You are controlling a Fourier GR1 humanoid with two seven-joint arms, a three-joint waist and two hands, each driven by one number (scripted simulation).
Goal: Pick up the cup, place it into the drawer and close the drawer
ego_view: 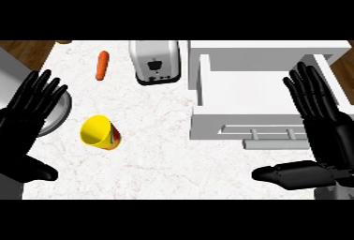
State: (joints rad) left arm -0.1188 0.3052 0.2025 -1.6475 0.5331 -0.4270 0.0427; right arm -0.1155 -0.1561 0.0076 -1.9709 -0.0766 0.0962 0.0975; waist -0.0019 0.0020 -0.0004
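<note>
While both hands sit apart from everything, you have only the head view to work from, so read it carefully. Your left hand (31, 110) shows at the left edge with fingers straight and spread, holding nothing; your right hand (319, 119) shows at the right edge in the same released way, thumb stuck out low, over the front corner of the open drawer (242, 84).

The yellow cup (100, 133) stands upright on the counter (159, 159), mouth turned up, just right of your left hand and well apart from the drawer. A grey round rim, perhaps a bowl (61, 112), shows partly under your left hand's fingers.

Risks, as I judge them: an upright cup may tip over when touched, so a careless push from the left could send it toward the near edge. Carrying it right, you must clear the drawer's left wall (204, 79); clip that and the cup may spill out of your grasp. The toaster (156, 62) stands near the drawer's far-left corner, and a carrot (102, 65) lies beyond the cup, so keep the path low in the view.

Open room is good between cup and drawer; the bare counter there is your corridor. The drawer's handle (273, 133) faces you, reachable by the right hand for closing.
</note>
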